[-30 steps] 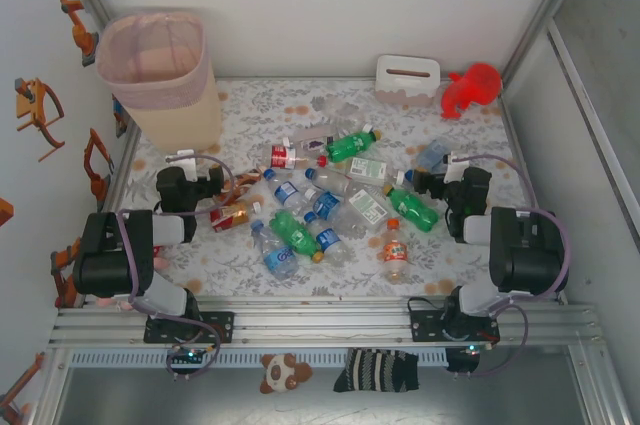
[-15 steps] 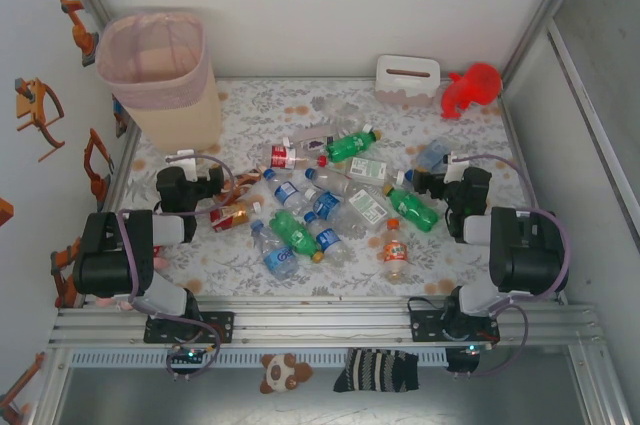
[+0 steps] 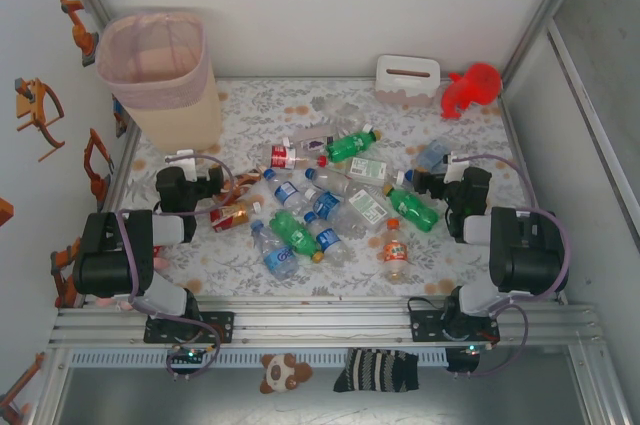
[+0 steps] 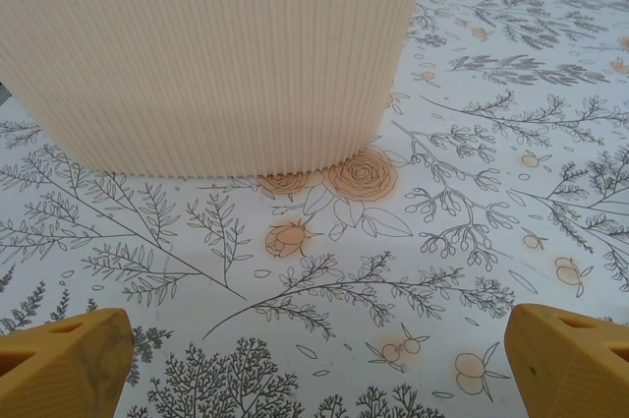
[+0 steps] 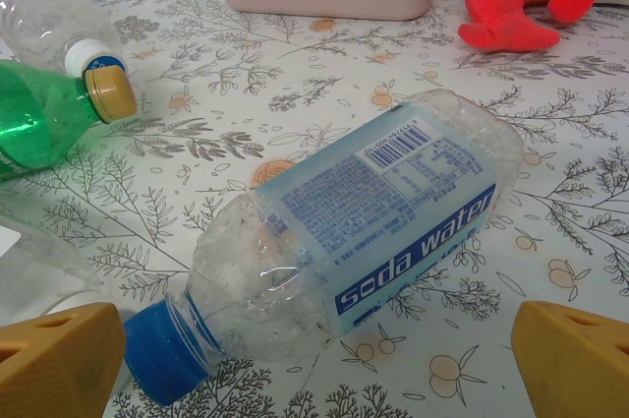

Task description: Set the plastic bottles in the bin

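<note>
On my left, the bin [image 3: 185,110] stands in the far corner. My left gripper [image 4: 314,364] faces its ribbed wall with its fingers spread wide, holding nothing. The plastic bottles [image 3: 330,200] lie scattered across the table [image 3: 440,255]. My right gripper [image 5: 314,369] is spread too, and a clear soda water bottle [image 5: 364,231] lies on its side just ahead, ungripped.

Roughly sixteen bottles [image 3: 295,230] (some overlapping), one bin [image 3: 186,111], one tissue box [image 3: 407,81], a few toys.
</note>
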Motion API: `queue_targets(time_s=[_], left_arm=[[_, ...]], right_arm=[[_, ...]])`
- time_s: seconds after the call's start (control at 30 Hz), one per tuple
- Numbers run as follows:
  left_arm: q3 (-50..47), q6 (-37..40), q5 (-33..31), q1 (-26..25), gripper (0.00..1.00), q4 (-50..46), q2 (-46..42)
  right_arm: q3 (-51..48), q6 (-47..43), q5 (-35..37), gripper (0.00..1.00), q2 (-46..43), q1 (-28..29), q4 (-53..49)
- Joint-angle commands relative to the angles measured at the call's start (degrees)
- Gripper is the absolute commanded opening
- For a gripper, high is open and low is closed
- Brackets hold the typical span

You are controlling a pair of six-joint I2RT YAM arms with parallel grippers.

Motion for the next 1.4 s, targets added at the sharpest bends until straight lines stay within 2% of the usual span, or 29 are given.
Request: queue_targets(time_s=[0.0, 0.33, 0.7, 0.8, 1.0, 1.23, 1.37], left_arm=[[1.1, -0.3, 1.5, 0.3, 0.97, -0.5, -0.1], [6.1, 0.4, 2.5, 0.0, 0.97, -14.4, -6.5], [15.1, 2.8, -4.4, -4.3, 0.97, -36.6, -9.5], [18.8, 2.8, -6.0, -5.4, 0.97, -44.7, -9.4], [26.7, 4.6, 0.5, -7.5, 1.0, -58.1, -9.0], [36.0, 9.4, 7.5, -10.5, 0.97, -72.4, -7.9], [43.1, 15.3, 6.3, -12.5, 0.95, -82.9, -4.6]], right_arm=[[-0.5, -0.9, -0.6, 1.0, -0.8, -0.5, 2.4], [0.4, -0.2, 1.2, 0.97, -2.6, -0.4, -0.3], [5.7, 1.1, 3.5, 0.93, -13.3, -0.5, -20.0], [9.5, 3.9, 4.2, 0.93, -16.6, -0.5, -29.2], [16.8, 9.2, 0.3, 0.88, -18.8, -0.4, -45.4], [19.4, 12.0, -0.7, 0.86, -21.6, -0.3, -52.8], [22.4, 11.1, -2.3, 0.86, -21.3, -0.4, -58.3]])
